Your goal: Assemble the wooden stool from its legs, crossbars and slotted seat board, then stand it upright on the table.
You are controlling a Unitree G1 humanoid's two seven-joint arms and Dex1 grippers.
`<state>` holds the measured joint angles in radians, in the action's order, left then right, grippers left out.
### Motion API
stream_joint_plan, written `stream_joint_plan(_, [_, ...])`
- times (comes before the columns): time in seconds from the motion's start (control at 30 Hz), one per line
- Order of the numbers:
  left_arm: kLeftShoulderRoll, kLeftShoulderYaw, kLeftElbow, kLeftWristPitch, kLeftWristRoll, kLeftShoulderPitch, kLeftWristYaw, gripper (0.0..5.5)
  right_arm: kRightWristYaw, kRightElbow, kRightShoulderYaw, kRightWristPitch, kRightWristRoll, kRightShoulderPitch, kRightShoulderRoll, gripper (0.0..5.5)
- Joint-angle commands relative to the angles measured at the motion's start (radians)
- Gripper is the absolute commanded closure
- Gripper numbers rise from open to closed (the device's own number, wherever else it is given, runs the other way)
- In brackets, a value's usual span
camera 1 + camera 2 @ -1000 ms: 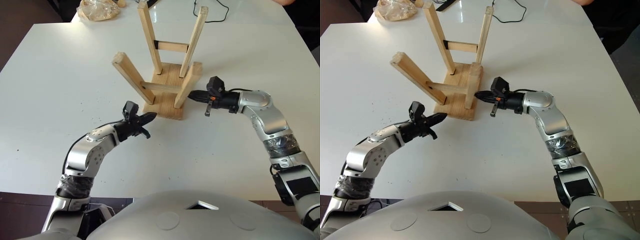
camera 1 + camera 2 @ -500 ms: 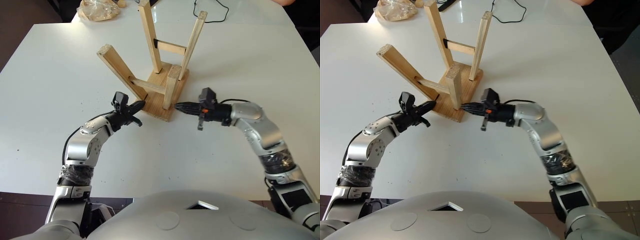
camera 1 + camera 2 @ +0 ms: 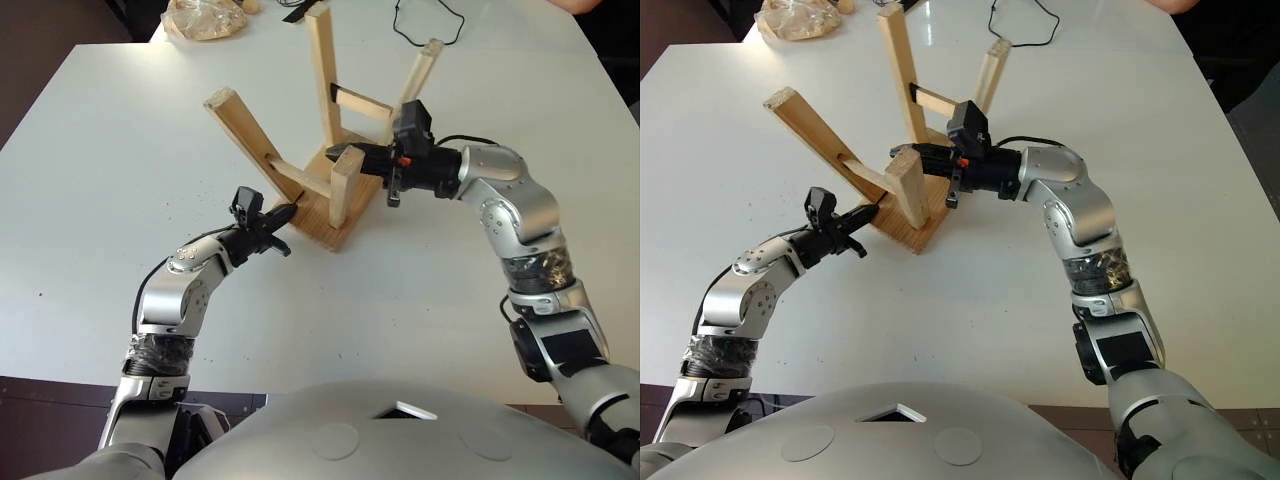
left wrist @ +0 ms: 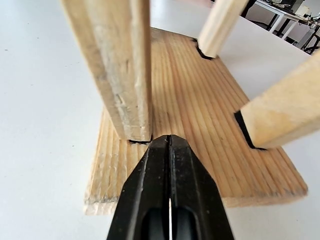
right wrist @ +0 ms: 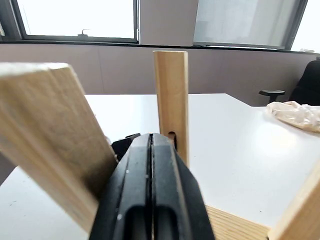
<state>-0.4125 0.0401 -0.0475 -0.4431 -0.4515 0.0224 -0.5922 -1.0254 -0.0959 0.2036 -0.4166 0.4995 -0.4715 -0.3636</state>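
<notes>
Stool [image 3: 320, 214] apparently turned; right hand [image 3: 337, 153] now higher.

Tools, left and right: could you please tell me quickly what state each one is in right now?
Left tool: closed, holding nothing, tip by the seat board.
Right tool: closed, holding nothing.

The tallest leg [image 3: 322, 60], a bag [image 3: 205, 17] and a cable [image 3: 428, 12] run off the head view's top edge. Unclear whether the left pincer [image 4: 170, 139] touches the seat [image 4: 200, 100], or the right pincer [image 3: 336, 152] touches the near leg [image 3: 345, 195].
</notes>
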Motion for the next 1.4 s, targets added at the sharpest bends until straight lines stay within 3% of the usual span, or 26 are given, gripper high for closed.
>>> stream_joint_plan(0.03, [-0.009, 0.026, 0.094, -0.006, 0.063, 0.011, -0.009, 5.48, -0.014, -0.184, -0.005, -0.094, 0.068, 0.098, -0.065, 5.5])
stream_joint_plan(0.33, [-0.048, -0.038, 0.227, 0.067, 0.111, 0.085, -0.013, 5.48, 0.164, -0.386, 0.0, -0.199, 0.111, 0.265, -0.042, 5.5])
stream_joint_plan(0.43, [-0.054, -0.106, 0.186, 0.055, 0.063, 0.064, -0.015, 5.48, 0.158, -0.393, -0.025, -0.188, 0.096, 0.343, -0.097, 5.5])
stream_joint_plan(0.57, [-0.04, -0.253, 0.041, -0.031, -0.086, 0.016, -0.005, 5.48, 0.182, -0.19, -0.065, -0.069, -0.086, 0.37, -0.21, 5.5])
stream_joint_plan(0.67, [-0.068, -0.334, -0.049, -0.106, -0.137, -0.038, 0.037, 5.48, 0.259, 0.022, -0.097, 0.016, -0.198, 0.288, -0.219, 5.5])
stream_joint_plan(0.9, [-0.178, -0.235, -0.171, -0.2, -0.026, -0.222, 0.012, 5.48, 0.321, 0.471, -0.037, 0.237, -0.413, 0.11, -0.179, 5.5])
stream_joint_plan(1.17, [-0.125, -0.065, -0.177, -0.206, 0.016, -0.235, -0.007, 5.48, 0.234, 0.436, -0.006, 0.25, -0.417, 0.188, -0.159, 5.5])
stream_joint_plan(1.4, [-0.118, -0.044, -0.178, -0.201, 0.007, -0.242, -0.007, 5.48, 0.232, 0.418, -0.004, 0.248, -0.419, 0.215, -0.137, 5.5])
